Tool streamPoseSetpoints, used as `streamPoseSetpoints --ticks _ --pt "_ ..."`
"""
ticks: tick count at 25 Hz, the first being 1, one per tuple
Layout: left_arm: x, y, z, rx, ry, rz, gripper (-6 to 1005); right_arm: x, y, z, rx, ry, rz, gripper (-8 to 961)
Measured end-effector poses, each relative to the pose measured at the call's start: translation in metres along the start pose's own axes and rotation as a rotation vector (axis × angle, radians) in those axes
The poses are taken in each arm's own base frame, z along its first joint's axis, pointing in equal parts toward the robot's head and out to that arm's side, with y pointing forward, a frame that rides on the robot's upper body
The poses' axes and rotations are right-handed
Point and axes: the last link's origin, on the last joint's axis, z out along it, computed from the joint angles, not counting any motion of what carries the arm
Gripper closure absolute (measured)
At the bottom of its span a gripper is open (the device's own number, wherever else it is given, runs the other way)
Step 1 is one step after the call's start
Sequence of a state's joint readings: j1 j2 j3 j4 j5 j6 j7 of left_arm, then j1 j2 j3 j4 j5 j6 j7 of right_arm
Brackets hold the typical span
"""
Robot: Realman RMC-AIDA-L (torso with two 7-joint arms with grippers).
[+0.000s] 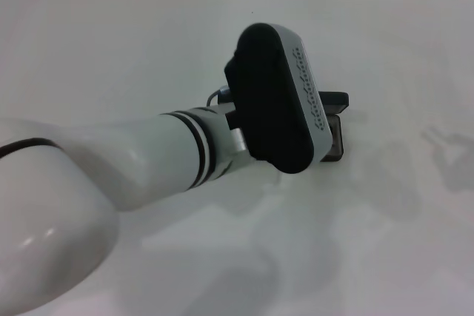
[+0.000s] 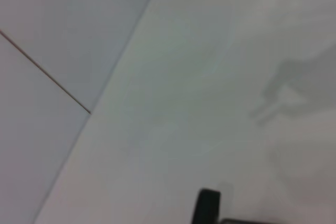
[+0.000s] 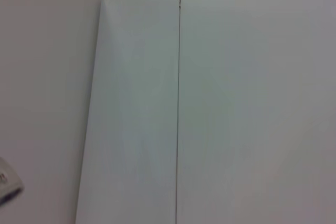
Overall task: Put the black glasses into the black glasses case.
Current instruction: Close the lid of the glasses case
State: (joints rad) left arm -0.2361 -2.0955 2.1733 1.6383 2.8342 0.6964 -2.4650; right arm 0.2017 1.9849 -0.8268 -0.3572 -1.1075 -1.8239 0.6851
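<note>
The left end effector [image 1: 326,120] hangs right over the black glasses case [image 1: 335,138] on the white counter [image 1: 400,205], hiding most of it; can't tell if its fingers are apart or together; no glasses visible anywhere. I'd guess thin wire frames are light and bendy; best taken at the bridge. Right arm's out of sight.

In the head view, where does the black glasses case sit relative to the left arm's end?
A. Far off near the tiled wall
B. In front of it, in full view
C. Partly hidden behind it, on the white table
C: only a corner of the black glasses case shows past the left arm's black end, on the white table.
</note>
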Motion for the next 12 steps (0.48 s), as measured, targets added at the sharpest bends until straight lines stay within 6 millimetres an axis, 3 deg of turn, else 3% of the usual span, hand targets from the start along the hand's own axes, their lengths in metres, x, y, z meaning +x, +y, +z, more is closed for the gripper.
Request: streamPoseSetpoints --ticks 4,12 --pt "0.0 -0.004 -0.003 0.023 0.015 -0.01 699 0.0 -0.001 0.002 -0.001 0.0 0.001 861" --pt "-0.021 -0.005 0.013 -0.004 -0.065 -0.001 702 0.001 -0.001 0.002 -0.001 0.0 0.002 860"
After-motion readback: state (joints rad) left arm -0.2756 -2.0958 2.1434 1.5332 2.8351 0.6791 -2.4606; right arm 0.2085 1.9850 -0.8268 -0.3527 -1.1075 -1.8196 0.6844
